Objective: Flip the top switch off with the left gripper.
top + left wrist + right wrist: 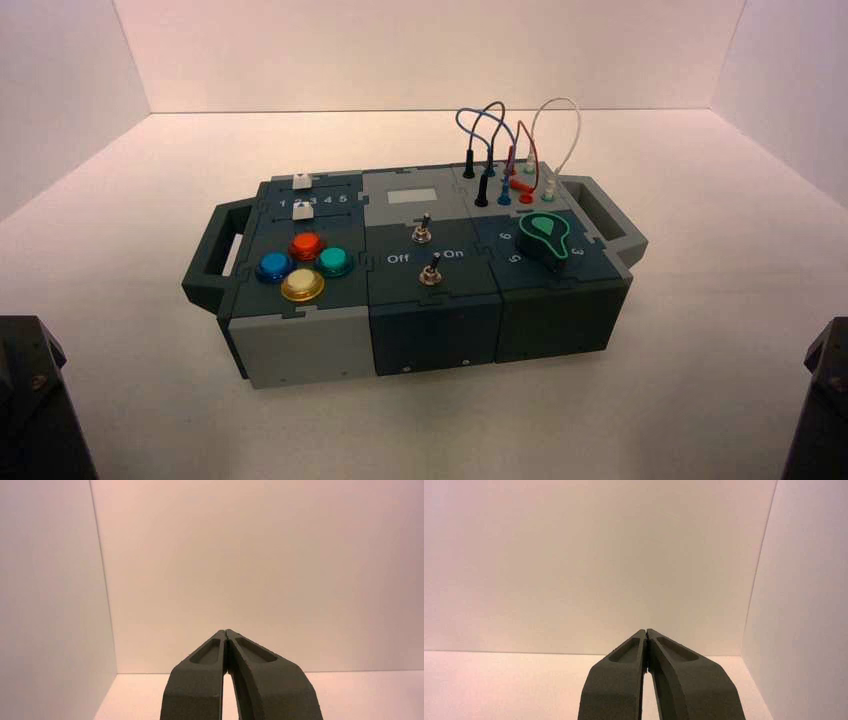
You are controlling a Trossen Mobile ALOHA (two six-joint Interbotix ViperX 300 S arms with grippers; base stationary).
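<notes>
While apparently parked, the left gripper (226,631) has its fingers (200,680) pressed together, empty.

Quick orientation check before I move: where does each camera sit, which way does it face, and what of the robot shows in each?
High view: above and behind the arms, looking down at the box; both arms' dark ends show at the bottom corners.
Left wrist view: on the left arm, facing a bare wall corner; left pincer shut.
Right wrist view: on the right arm, facing the opposite corner; right pincer shut.
Both wrist views miss the box.
</notes>
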